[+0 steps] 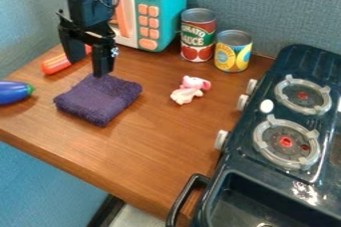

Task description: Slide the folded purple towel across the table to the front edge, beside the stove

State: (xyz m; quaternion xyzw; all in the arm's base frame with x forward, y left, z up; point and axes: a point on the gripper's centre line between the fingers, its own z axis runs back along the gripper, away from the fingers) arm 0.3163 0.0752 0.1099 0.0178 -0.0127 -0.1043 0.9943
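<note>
The camera view shows first the brown worktop (160, 141), with the dark toy stove (246, 164) along its right side. Near the far edge of the worktop, left of its middle, stands the teal microwave (174, 2). In front of its left side hangs the black gripper (86, 67); its two fingers are spread apart, and I see nothing pinched in them.

The folded purple cloth (100, 99) lies flat on the left half of the worktop, its far corner just under the lower fingertip; whether they touch, I cannot tell. Such soft fabric asks, I judge, for a low and slow approach — one finger on each side of a fold, so that the layers are caught together and do not slip.

The tomato can (198, 37) and the shorter yellow can (233, 52) stand upright near the far edge, well apart from the gripper. The purple toy vegetable (13, 93) is by the left edge. The orange toy (56, 64) lies behind the cloth, and a part of it shows through the gap of the fingers — a straight descent should have care not to press it. The small pink plush toy (189, 90) lies right of the cloth, with room between them.
</note>
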